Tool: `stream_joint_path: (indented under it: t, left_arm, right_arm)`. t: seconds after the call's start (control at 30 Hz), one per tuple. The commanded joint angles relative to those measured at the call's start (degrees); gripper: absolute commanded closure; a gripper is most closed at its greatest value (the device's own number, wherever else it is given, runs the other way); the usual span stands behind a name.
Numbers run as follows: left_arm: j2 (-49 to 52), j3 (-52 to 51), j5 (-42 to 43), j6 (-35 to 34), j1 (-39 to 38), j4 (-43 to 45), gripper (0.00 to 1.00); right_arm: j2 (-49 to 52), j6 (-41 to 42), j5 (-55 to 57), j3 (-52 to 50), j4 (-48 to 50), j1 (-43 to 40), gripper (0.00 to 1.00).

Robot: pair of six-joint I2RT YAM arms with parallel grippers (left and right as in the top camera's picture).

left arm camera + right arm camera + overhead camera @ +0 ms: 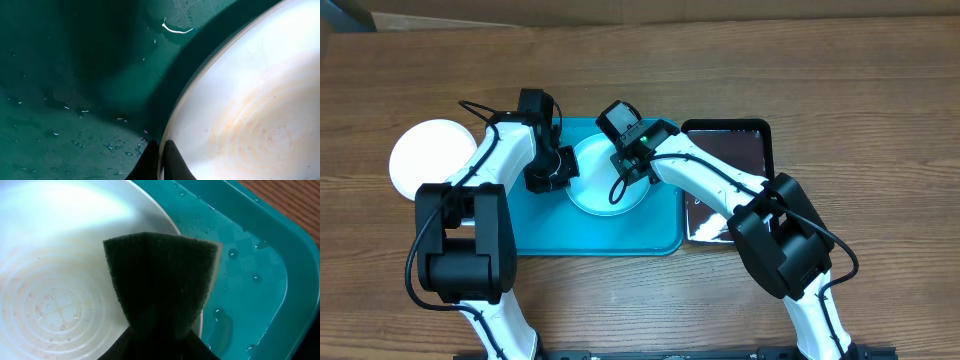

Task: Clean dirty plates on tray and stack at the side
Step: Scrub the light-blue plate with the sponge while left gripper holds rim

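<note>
While the left gripper (pixel 557 172) pinches the left rim of the plate (pixel 595 192), jaws closed tight on that thin edge, the plate sits in the middle of the teal tray (pixel 545 235). Faint brownish rings show on its face in both wrist views. The right gripper (pixel 632 165) hangs over the plate's right half, jaws narrow around a dark green sponge (pixel 160 280) that is creased down its middle and points forward from the fingers. How firm that pinch is I cannot tell. The next wipe turns on this: the sponge's free edge lies over the plate's right rim, and the soiled centre lies to its left in the right wrist view, toward the left gripper. Only 1 arm, the right, is placed to scrub. By my judgement it needs to press down and sweep inward across the rings, against the hold on the opposite rim. 1 white plate (pixel 428 158) lies on the table well left of the tray, and a black tray (pixel 740 145) sits just beside its right edge.
</note>
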Motion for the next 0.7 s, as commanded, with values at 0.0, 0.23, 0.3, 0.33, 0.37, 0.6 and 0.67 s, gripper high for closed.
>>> stream_joint_path:
  t: [0.0, 0.23, 0.3, 0.33, 0.37, 0.6, 0.67]
  left_arm:
    - [0.72, -1.38, -1.70, -0.79, 0.31, 0.87, 0.96]
    - [0.72, -1.38, -1.70, -0.79, 0.31, 0.87, 0.96]
    - [0.72, -1.38, -1.70, -0.79, 0.31, 0.90, 0.96]
    - [0.72, -1.38, -1.70, -0.79, 0.31, 0.90, 0.96]
    - [0.72, -1.38, -1.70, -0.81, 0.31, 0.87, 0.96]
    - [0.72, -1.38, -1.70, -0.79, 0.31, 0.90, 0.96]
    - [0.72, -1.38, -1.70, -0.79, 0.31, 0.90, 0.96]
  right_arm:
    - [0.46, -0.04, 0.46, 0.63, 0.33, -0.04, 0.68]
    - [0.46, -0.04, 0.46, 0.63, 0.35, -0.04, 0.66]
    - [0.46, -0.04, 0.48, 0.63, 0.35, -0.04, 0.66]
    - [0.46, -0.04, 0.46, 0.63, 0.35, -0.04, 0.66]
    - [0.46, -0.04, 0.46, 0.63, 0.37, -0.04, 0.66]
    - [0.11, -0.04, 0.46, 0.92, 0.24, -0.04, 0.69]
    - [-0.13, -0.04, 0.46, 0.90, 0.17, -0.04, 0.87]
